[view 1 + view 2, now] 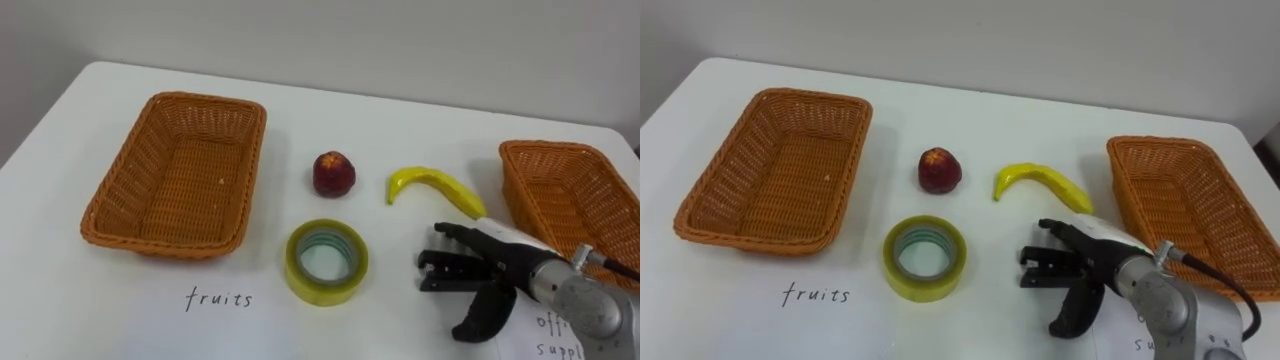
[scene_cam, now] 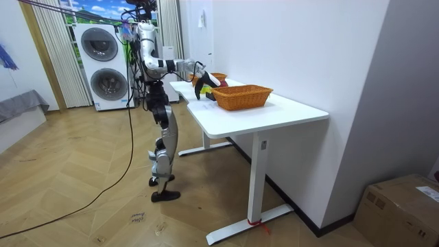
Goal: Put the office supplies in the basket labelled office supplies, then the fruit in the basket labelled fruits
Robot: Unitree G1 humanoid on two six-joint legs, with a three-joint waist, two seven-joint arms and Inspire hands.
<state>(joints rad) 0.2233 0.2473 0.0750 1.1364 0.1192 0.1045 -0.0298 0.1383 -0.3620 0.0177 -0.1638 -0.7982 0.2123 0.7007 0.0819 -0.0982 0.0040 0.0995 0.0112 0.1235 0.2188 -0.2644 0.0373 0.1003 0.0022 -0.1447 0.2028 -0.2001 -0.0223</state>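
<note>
As it hovers beside the tape roll (image 1: 326, 292), the right hand (image 1: 505, 265) is spread wide, fingers (image 1: 452, 264) straight, around a black stapler.

White table (image 1: 80, 310), left basket (image 1: 180, 175), right basket (image 1: 570, 200), apple (image 1: 334, 174), banana (image 1: 435, 186), tape roll (image 1: 325, 292), stapler

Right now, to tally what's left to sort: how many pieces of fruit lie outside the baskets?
2. A red apple sits mid-table beside the left basket; a banana lies to its right, just beyond the right hand. None seems hidden.
</note>
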